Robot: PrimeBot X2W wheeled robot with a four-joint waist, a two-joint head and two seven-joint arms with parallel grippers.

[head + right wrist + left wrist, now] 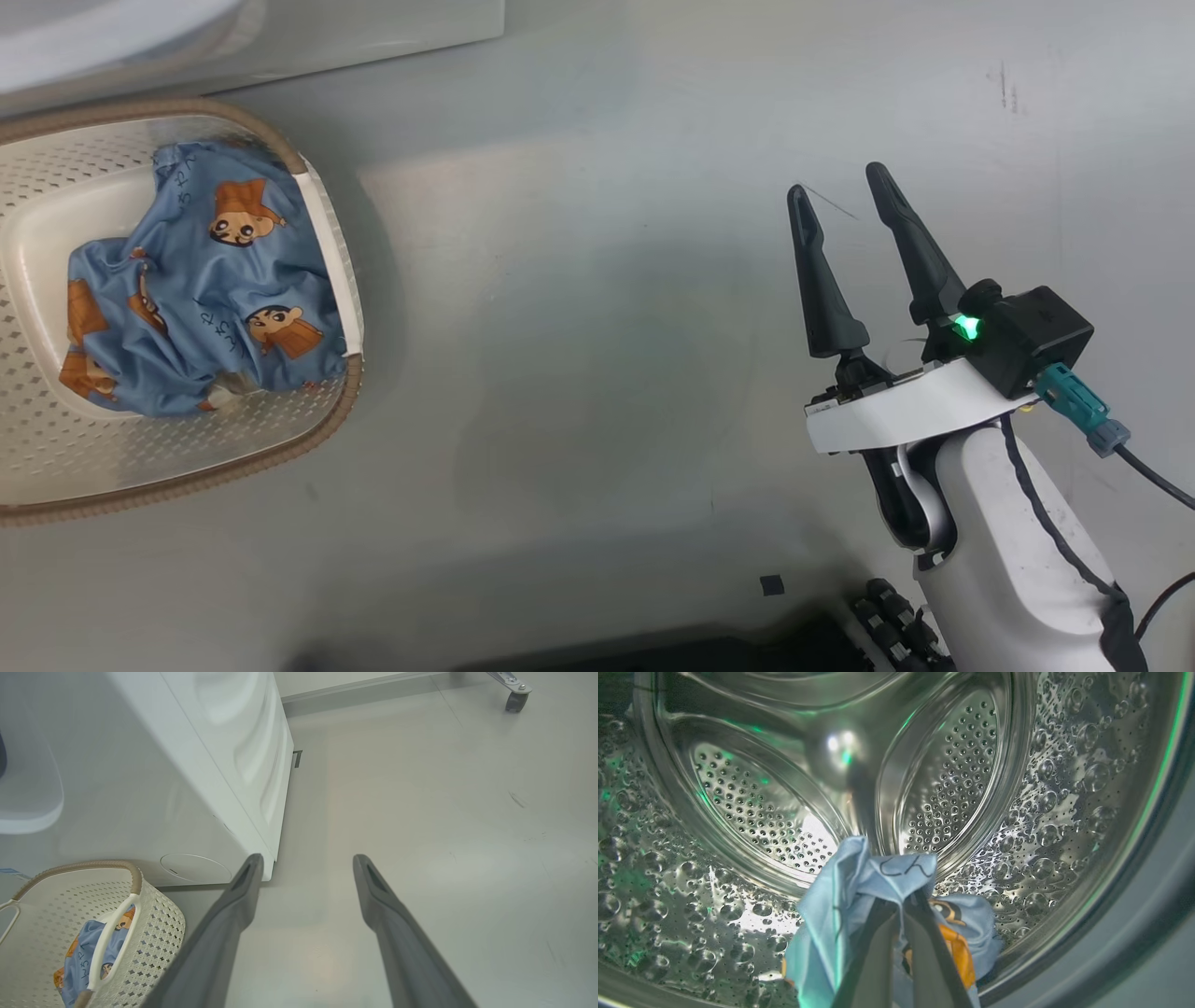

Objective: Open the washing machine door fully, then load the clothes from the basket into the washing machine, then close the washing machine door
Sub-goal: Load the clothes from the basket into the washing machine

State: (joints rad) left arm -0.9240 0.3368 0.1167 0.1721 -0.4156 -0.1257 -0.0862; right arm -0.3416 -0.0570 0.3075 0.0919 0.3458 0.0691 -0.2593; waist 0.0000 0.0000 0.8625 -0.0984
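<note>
While the left end effector (901, 903) pinches one garment (840, 896) inside the drum (752, 807), release it deep, past the rim; more clothes (196, 299) lie in the basket (93, 448); right end effector (837, 182) spread

Black "ch" lettering on the light blue garment (903, 872); scribbles on the clothes (201, 308) in the basket (93, 457) unreadable
</note>
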